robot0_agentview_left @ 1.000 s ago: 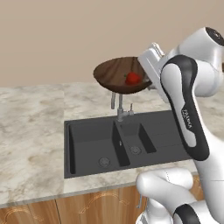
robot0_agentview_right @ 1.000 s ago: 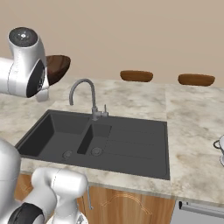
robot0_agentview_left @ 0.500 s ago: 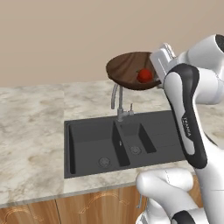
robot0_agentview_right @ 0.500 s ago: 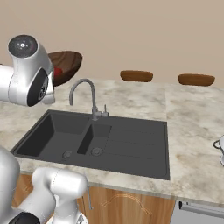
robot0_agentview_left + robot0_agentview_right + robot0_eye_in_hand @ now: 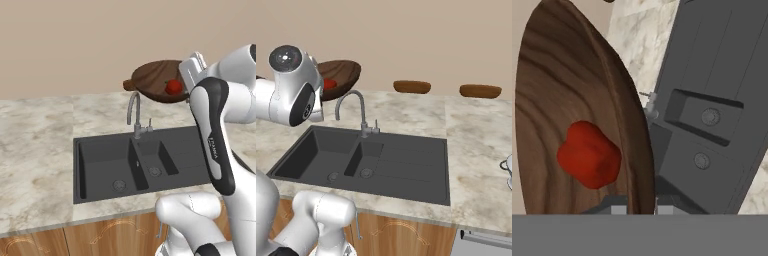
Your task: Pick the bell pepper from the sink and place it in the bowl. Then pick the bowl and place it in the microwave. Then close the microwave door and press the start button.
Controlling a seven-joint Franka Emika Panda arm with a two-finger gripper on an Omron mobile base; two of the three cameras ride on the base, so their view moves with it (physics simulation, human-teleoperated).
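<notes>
The dark wooden bowl (image 5: 156, 80) hangs tilted in the air above the curved faucet (image 5: 134, 112), with the small red bell pepper (image 5: 173, 86) lying inside it. My gripper (image 5: 640, 205) is shut on the bowl's rim (image 5: 639, 150), one finger on each side. In the hand view the bell pepper (image 5: 589, 155) rests against the bowl's inner wall. From the right, the bowl (image 5: 345, 72) and the bell pepper (image 5: 329, 83) peek out behind my arm. Below lies the dark grey double-basin sink (image 5: 142, 161) (image 5: 373, 155) (image 5: 712, 105). The microwave and its door are out of view.
The marble counter (image 5: 476, 145) surrounds the sink. Two brown stool tops (image 5: 412, 86) (image 5: 480, 90) stand behind the counter's far edge. A metal pot's edge (image 5: 507, 169) shows at the far right. Wooden cabinet fronts (image 5: 100, 237) run under the counter.
The bowl with the pepper in it has risen a little and moved to the right, still held by the gripper. The sink and counter have stayed in place.
</notes>
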